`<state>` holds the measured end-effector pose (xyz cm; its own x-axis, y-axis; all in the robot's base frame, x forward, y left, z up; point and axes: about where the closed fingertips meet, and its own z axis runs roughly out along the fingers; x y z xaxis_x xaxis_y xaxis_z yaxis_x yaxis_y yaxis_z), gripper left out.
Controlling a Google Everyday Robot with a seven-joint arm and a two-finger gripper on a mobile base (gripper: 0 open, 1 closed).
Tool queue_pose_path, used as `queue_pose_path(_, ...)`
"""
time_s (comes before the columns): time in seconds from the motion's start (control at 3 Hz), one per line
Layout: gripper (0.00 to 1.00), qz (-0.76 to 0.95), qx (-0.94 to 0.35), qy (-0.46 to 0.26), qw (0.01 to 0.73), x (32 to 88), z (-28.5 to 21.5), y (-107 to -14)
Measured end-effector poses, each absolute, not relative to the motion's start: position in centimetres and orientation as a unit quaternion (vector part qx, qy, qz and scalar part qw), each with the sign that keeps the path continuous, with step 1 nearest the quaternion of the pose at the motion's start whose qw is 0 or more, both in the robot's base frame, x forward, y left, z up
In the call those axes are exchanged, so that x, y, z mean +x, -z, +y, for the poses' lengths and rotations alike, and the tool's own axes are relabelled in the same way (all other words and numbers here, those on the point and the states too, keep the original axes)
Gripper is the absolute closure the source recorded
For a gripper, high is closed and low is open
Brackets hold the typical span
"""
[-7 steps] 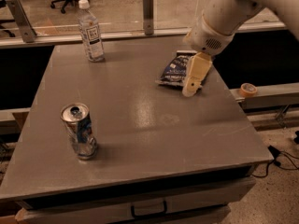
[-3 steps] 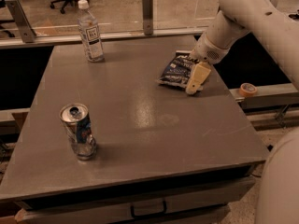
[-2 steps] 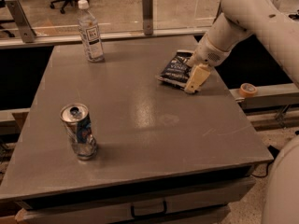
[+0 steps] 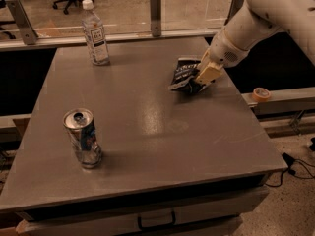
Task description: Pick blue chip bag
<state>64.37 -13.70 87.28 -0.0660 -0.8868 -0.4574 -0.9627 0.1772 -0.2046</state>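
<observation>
The gripper [image 4: 201,80] is down at the far right part of the table [image 4: 162,146], at the end of a white arm [image 4: 256,18] that reaches in from the upper right; its tan tip is clamped on the right edge of the blue chip bag [image 4: 182,74]; the bag is being lifted off the tabletop right under and just left of the gripper, dark and crinkled, with white lettering on its upper face; a clear water bottle [image 4: 95,33] with a white cap stands upright at the far left of the table, well apart from the bag; a blue-and-silver drink can [image 4: 83,137] stands upright near the front left edge, its opened top showing; a metal post [image 4: 155,14] rises behind the far edge of the table; a roll of tape [image 4: 261,94] rests on the ledge to the right of the table; a drawer handle [image 4: 157,221] shows below the front edge.
</observation>
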Motion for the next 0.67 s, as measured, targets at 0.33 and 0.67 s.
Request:
queue_pose_path(0.33,1.0,0.696,-0.65,-0.096,0.289,61.9,-11.0,-93.1)
queue_pose_path(0.67,1.0,0.664,-0.659,-0.13,0.328,59.5,-8.4,-99.2)
